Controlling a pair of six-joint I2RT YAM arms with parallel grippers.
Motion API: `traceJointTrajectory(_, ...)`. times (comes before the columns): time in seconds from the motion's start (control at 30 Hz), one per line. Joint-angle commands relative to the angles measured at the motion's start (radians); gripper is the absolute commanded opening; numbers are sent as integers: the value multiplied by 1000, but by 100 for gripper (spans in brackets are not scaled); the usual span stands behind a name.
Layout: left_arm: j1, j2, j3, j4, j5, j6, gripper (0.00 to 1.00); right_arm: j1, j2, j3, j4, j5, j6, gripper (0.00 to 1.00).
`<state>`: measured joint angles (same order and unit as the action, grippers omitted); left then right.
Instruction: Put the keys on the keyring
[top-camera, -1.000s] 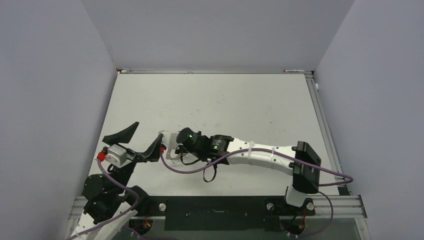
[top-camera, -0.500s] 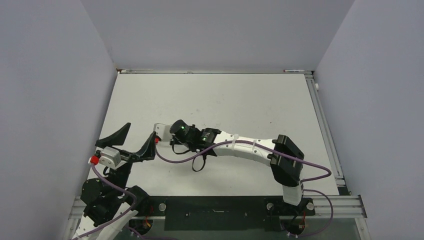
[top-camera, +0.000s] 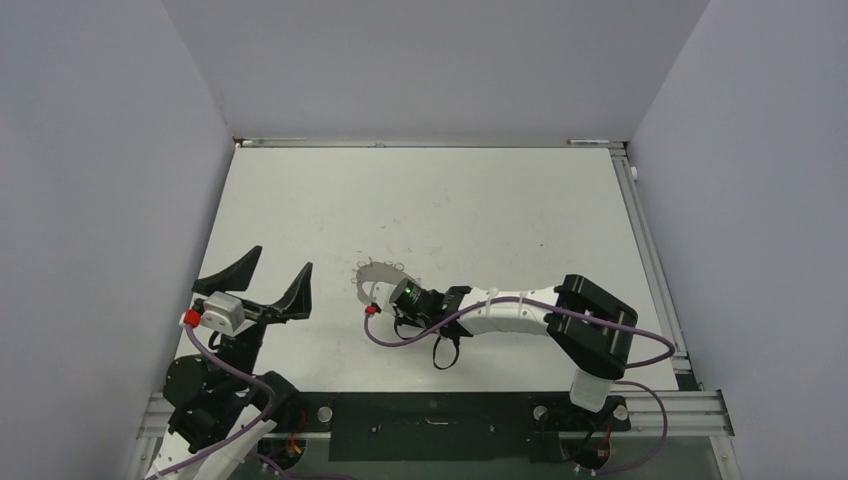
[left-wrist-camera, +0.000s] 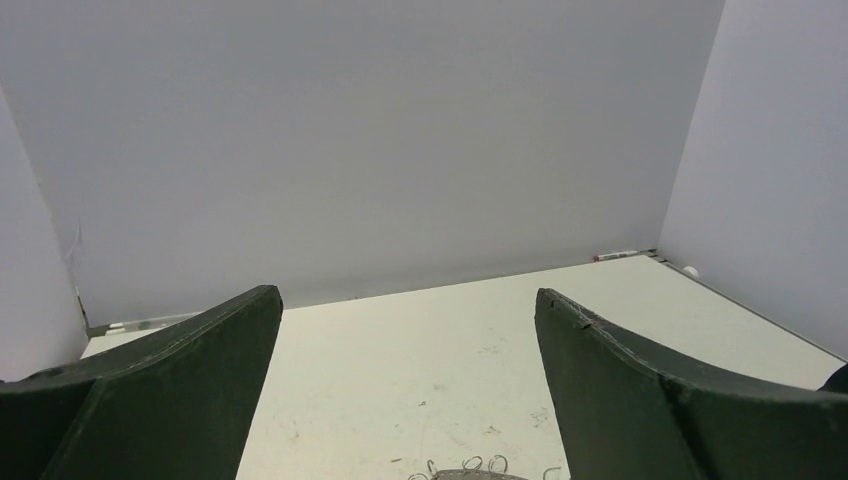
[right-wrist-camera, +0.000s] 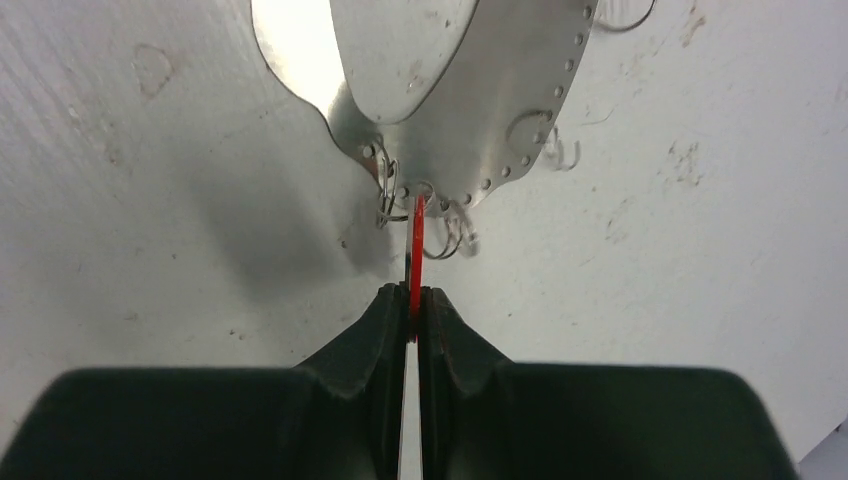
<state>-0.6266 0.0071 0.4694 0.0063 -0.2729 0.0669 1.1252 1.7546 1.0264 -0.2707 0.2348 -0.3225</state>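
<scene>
Threading is the likely step. On the table, the keyring is lying just ahead of the right gripper, which is pinching the red key edge-on, tip reaching crowded wire loops at the near rim; next needs fine aiming into one. The left gripper is hanging spread wide, well leftward.

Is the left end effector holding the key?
No, the left end effector is open and empty; the right end effector grips the key.

Keyring: shiny silvery metal band, perforated. Key: glossy red plastic head. Table: matt white, scuffed.
</scene>
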Motion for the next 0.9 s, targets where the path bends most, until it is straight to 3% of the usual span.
traceJointTrajectory(0.0, 5, -10, 8, 5, 6, 0, 96, -14, -66, -42, 48, 33, 83, 5)
traceJointTrajectory(0.5, 5, 22, 7, 1, 11, -2, 96, -79, -26, -74, -75, 257, 201, 12)
traceJointTrajectory(0.87, 5, 35, 6, 4, 18, -8, 96, -145, -47, -110, -87, 374, 277, 26)
